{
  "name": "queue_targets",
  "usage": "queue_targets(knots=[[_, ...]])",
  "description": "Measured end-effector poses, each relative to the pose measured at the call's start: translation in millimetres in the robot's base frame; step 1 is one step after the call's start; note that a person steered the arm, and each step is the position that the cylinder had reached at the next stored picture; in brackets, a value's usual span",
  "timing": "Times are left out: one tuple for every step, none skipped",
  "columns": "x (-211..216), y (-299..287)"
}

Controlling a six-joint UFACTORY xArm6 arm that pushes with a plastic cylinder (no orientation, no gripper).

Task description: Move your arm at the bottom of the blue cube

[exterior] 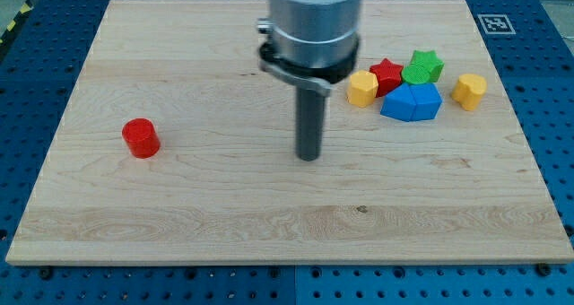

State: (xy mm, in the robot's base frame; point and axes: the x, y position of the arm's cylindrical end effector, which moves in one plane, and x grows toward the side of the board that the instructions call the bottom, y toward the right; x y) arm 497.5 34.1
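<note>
Handling of the blue block (412, 101), a faceted plastic-looking piece whose exact shape is hard to make out, is judged to be easy: it appears light, rigid and likely to slide freely on the smooth wooden worktop (179, 215). No hold is to be taken on it; the task only calls for a position just below its lower edge, and contact is best avoided.

No fingers are fitted, so no open or closed state applies; the arm ends in a straight dark rod, and my tip (309, 158) rests on bare worktop near the middle of the board.

The blue block lies in the upper right part of the view, up and to the right of my tip and clearly apart from it. It is packed among a yellow block (362, 88) on its left, a red star-shaped block (387, 74) and a green star-shaped block (423, 67) above it, and a second yellow block (469, 90) to its right. A red cylinder (141, 137) stands well apart at the view's left.

The space below the blue block is unobstructed.
</note>
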Motion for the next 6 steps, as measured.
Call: queue_targets(knots=[[0, 2], [0, 14], [0, 68], [0, 121], [0, 154], [-16, 154]])
